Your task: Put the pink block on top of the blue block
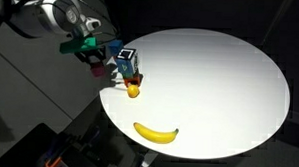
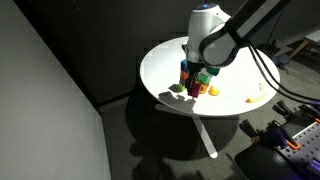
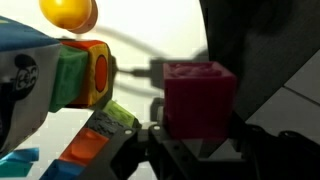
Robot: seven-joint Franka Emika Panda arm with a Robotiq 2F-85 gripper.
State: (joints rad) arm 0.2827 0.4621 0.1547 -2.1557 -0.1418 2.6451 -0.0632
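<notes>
In the wrist view the pink block [image 3: 198, 98] fills the middle, clamped between the two dark fingers of my gripper [image 3: 198, 130], which is shut on it. Both exterior views show the gripper [image 1: 95, 60] [image 2: 193, 72] well above the table's edge, beside a cluster of small things. I can pick out the blue block at the left of the wrist view. A bright blue patch [image 3: 15, 160] shows at the wrist view's lower left corner.
Left of the held block sit the dark blue block with a white label [image 1: 125, 61] [image 3: 18, 70], a multi-coloured toy [image 3: 85, 75] and a small orange ball [image 1: 133, 90] [image 3: 68, 12]. A banana [image 1: 156, 133] lies near the front rim of the round white table [image 1: 220, 76].
</notes>
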